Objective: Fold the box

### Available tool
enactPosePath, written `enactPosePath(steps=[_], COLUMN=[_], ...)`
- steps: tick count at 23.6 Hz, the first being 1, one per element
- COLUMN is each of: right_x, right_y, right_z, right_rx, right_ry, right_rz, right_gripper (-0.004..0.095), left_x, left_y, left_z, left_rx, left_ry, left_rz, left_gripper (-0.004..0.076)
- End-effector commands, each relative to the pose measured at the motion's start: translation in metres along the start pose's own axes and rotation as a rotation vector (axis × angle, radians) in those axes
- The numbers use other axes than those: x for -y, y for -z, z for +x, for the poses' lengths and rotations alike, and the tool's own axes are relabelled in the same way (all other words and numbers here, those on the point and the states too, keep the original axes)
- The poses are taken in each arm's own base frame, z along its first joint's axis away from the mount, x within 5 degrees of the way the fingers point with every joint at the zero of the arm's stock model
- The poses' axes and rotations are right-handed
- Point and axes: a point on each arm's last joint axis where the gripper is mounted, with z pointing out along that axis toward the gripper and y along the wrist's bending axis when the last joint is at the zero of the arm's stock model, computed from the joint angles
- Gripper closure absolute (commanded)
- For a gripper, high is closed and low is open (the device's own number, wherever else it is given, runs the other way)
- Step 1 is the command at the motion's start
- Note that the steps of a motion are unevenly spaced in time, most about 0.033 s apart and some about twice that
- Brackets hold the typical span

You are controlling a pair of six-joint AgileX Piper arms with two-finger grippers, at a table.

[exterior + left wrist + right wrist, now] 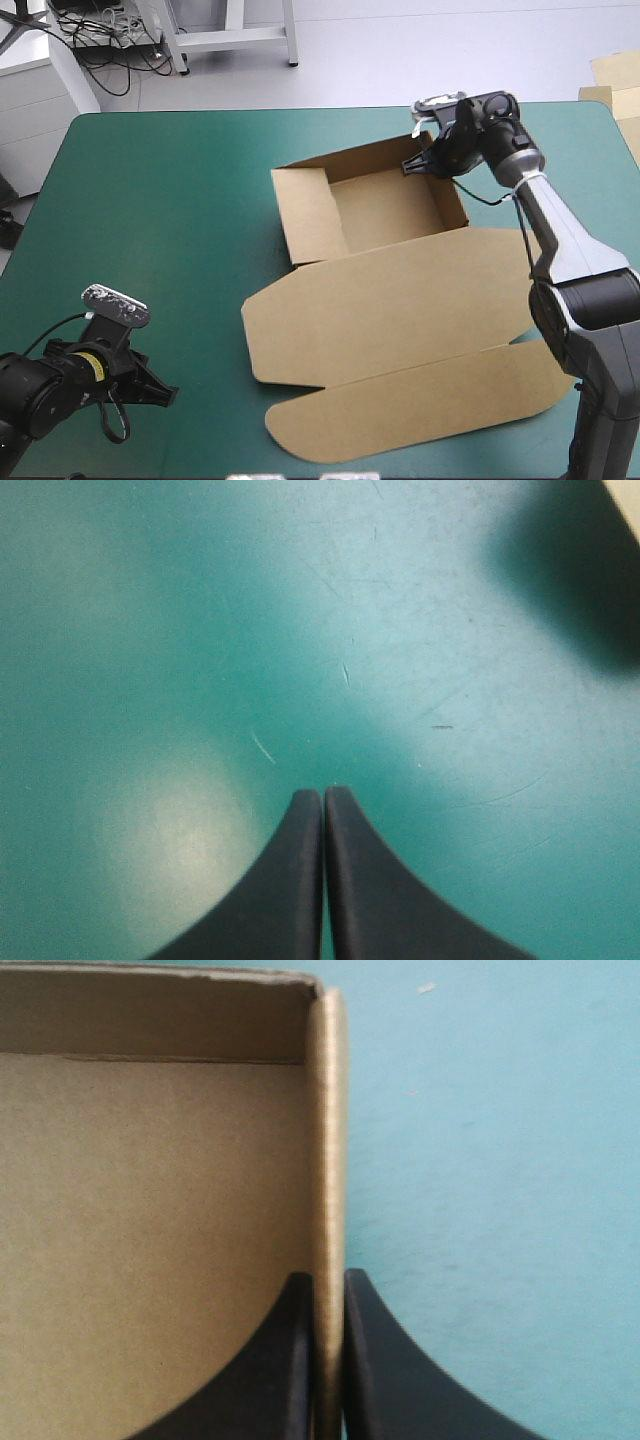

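The box lies right of the table's middle: its open tray sits toward the far edge, and its lid lies flat toward the near edge, with a rounded flap nearest me. I judge the brown board to be light and stiff, creased along its scores. It is likely to spring back unless tucked, and to slide on the teal-green cover if pushed from one side. Its thin edges are the places to take hold of it.

My right gripper does this at the tray's far right corner. In the right wrist view its black fingers are all but closed, with the right wall pinched between them, one finger inside the tray and one outside.

My left gripper hangs near the table's near left corner, well apart from the box. Its fingers are pressed together in one arch over bare cover and hold nothing.

From above, the right arm hides the pinched corner, so I cannot tell whether the walls are tucked there. A dark blur in the left wrist view is unreadable. More board beyond the far right corner is cut off.
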Motion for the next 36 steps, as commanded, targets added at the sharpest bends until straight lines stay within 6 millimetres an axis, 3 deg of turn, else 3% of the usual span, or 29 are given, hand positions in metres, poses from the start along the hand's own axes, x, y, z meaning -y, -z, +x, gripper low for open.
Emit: enactPosePath(steps=[1, 6, 8, 13, 16, 20, 25, 27, 29, 30, 32, 34, 36], right_x=[0.052, 0.115, 0.135, 0.185, 0.223, 0.256, 0.272, 0.275, 0.276, 0.276, 0.276, 0.276, 0.275], right_y=[0.058, 0.075, 0.076, 0.084, 0.093, 0.103, 0.109, 0.110, 0.111, 0.111, 0.111, 0.111, 0.110], right_z=[-0.020, -0.018, -0.011, 0.014, 0.040, 0.067, 0.079, 0.081, 0.081, 0.081, 0.081, 0.082, 0.083], right_rx=[0.228, 0.353, 0.344, 0.258, 0.171, 0.108, 0.101, 0.101, 0.108, 0.108, 0.109, 0.107, 0.095], right_ry=[-0.142, -0.418, -0.440, -0.473, -0.529, -0.614, -0.658, -0.668, -0.673, -0.671, -0.675, -0.684, -0.691], right_rz=[0.156, 0.234, 0.269, 0.391, 0.511, 0.573, 0.609, 0.610, 0.602, 0.602, 0.602, 0.601, 0.592], right_gripper=[0.0928, 0.0928, 0.0928, 0.0928, 0.0928, 0.0928, 0.0906, 0.0793, 0.0596, 0.0425, 0.0200, 0.0119, 0.0143], left_x=[-0.001, -0.003, -0.005, -0.008, -0.008, -0.007, -0.007, -0.007, -0.007, -0.007, -0.007, -0.007, -0.007], left_y=[0.007, 0.007, 0.007, 0.008, 0.008, 0.008, 0.008, 0.008, 0.008, 0.008, 0.008, 0.008, 0.008], left_z=[-0.008, -0.007, -0.006, -0.007, -0.007, -0.007, -0.007, -0.007, -0.007, -0.007, -0.007, -0.007, -0.007], left_rx=[0.070, 0.063, 0.056, 0.058, 0.060, 0.064, 0.059, 0.059, 0.059, 0.061, 0.065, 0.068, 0.068], left_ry=[-0.005, -0.016, -0.024, -0.040, -0.040, -0.037, -0.029, -0.029, -0.029, -0.029, -0.030, -0.030, -0.030], left_rz=[-0.014, -0.037, -0.054, -0.088, -0.086, -0.080, -0.079, -0.079, -0.079, -0.078, -0.080, -0.079, -0.079], left_gripper=[0.0734, 0.0734, 0.0734, 0.0734, 0.0734, 0.0734, 0.0734, 0.0734, 0.0734, 0.0734, 0.0734, 0.0734, 0.0734])
